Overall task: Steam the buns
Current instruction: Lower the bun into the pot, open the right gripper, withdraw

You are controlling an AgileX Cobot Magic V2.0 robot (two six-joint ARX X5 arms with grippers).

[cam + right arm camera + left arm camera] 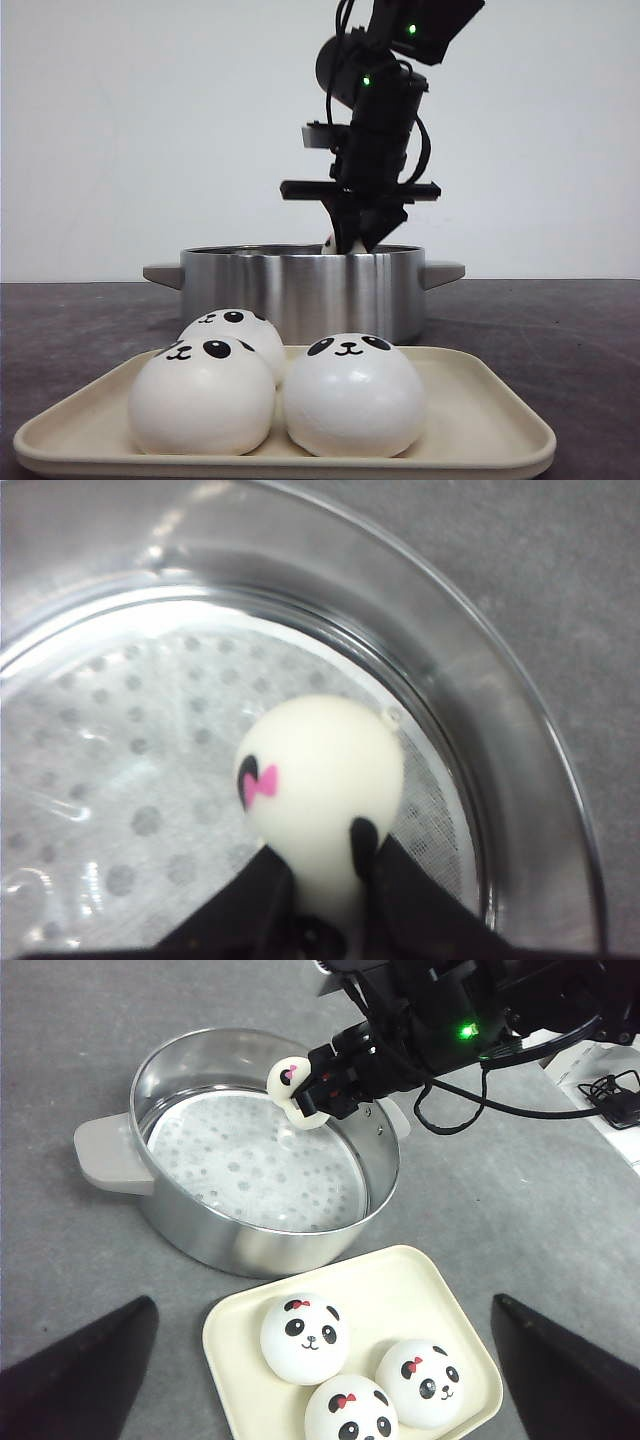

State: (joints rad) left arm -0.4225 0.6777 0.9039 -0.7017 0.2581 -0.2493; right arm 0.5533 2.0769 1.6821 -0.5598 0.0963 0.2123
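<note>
Right pincer (318, 1088) pinching a bun (292, 1085) above steamer pot (190, 1230) — three buns (305, 1337) on tray (235, 1380)

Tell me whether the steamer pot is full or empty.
Empty. The steamer pot shows only its bare perforated liner; the one bun above it is in the right gripper, not set down.

Black right arm (385, 110) of blocky, glossy housings, lit by two small green lamps. Loops of black cable along the side, one grey fitting near the wrist. Flat black crossbar above the right gripper (357, 240), with two tapering matte black fingers (410, 905). Left gripper fingers (85, 1370) likewise black, pointed wedges.
</note>
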